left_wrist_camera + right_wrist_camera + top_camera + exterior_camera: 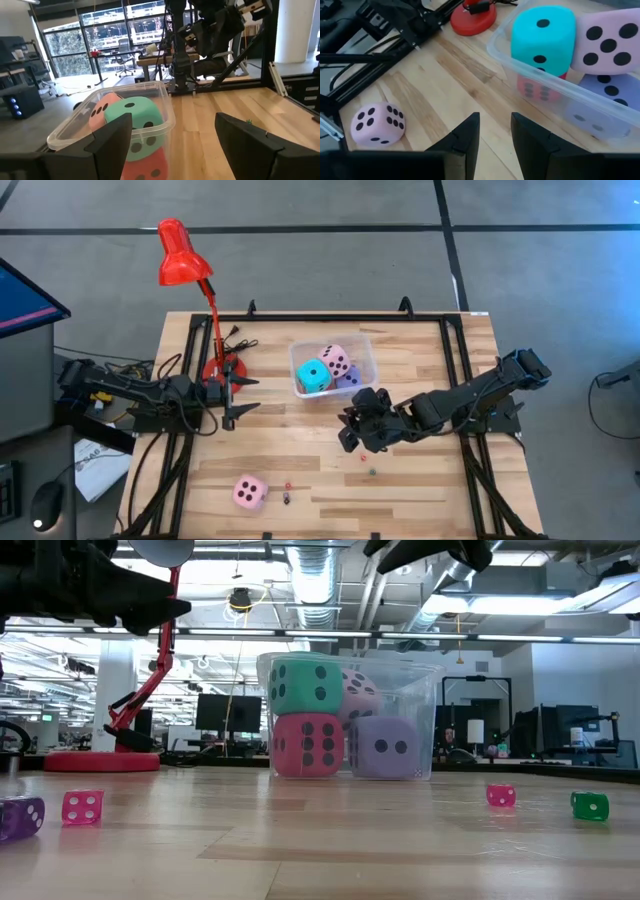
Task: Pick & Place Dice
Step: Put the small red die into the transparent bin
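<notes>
The right end effector (350, 430) hovers at centre frame, fingers narrowly apart and empty, just below the clear bin (362, 348) holding the cyan die (314, 375), a pink die (337, 360), the lavender die (349, 379) and the red die (306, 743). The left end effector (240, 395), fingers apart and empty, waits left of the bin. The other pink die (249, 492) sits on the worktop (420, 470) at lower left.

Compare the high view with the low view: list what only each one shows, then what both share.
Only the high view shows the big pink die lying alone on the table, apart from the bin, and both arms whole: the left end effector open beside the lamp's base, the right end effector just past the bin's corner.

Only the low view shows the red die at the bin's bottom beside the lavender die.

Both show the clear bin, the cyan die and the red lamp.
</notes>
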Available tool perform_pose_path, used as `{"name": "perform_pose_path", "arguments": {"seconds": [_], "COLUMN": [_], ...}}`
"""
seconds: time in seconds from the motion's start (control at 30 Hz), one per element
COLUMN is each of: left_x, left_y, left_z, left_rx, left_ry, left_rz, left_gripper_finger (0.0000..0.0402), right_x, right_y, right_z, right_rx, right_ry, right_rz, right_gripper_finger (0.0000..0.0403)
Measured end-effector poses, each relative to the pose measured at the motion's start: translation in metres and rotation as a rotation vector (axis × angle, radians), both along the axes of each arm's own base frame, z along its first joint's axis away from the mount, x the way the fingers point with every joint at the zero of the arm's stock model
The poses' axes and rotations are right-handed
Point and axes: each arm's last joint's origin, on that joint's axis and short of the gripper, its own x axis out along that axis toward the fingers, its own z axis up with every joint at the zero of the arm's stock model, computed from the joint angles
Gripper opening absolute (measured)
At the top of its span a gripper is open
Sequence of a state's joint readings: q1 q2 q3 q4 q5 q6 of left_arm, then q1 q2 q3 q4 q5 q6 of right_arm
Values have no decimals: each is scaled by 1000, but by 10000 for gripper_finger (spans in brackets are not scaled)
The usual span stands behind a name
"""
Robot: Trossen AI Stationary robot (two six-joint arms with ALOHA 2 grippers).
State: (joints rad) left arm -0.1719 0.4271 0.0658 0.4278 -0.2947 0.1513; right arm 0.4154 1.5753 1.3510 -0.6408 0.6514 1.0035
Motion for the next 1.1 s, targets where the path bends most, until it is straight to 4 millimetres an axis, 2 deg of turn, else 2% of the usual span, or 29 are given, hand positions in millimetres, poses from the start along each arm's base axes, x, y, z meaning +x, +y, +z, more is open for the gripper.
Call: {"name": "perform_pose_path", "arguments": {"seconds": [0.47, 0.63, 0.93, 1.1], "left_x": [0, 0, 0, 0], "left_y": [0, 0, 0, 0], "left_z": [3, 3, 3, 3], "left_rx": [46, 46, 47, 47], "left_ry": [-30, -30, -30, -29], "left_rz": [4, 4, 5, 4], "left_gripper_finger": [274, 274, 274, 274], "right_x": [1, 2, -1, -4], "right_y": [-3, -4, 18, 32], "right_z": [0, 0, -7, -14], "right_rx": [3, 131, 261, 278], "right_ry": [0, -45, -55, -35], "right_rz": [-11, -96, -94, -71], "right_gripper_finger": [108, 108, 74, 51]}}
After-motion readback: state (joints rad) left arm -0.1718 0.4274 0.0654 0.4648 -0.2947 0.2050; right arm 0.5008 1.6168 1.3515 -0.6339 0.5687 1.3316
